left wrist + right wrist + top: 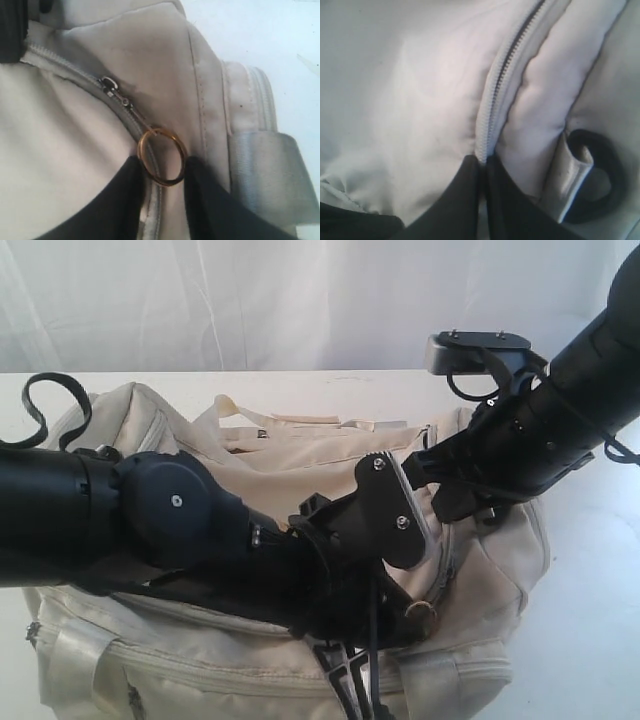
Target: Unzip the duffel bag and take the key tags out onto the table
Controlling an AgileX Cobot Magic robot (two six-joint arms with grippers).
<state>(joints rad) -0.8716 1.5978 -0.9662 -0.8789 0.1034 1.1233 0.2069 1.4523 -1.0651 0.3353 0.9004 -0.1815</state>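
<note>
Note cream duffel bag (300, 465) lying on white table (590, 620), grey zipper (65, 67) closed (brass ring (140, 152) on its pull). Find left gripper (162, 165) closing on that ring; find right gripper (482, 162) pinched together on zipper seam beside black D-ring (615, 165).

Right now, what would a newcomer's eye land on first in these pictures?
A big cream duffel bag lies on the white table, with the black left arm and right arm reaching over it. A brass ring on the zipper pull sits between the jaws of the left gripper; whether they pinch it is unclear. The right gripper has its jaws shut on a zipper seam.
</note>
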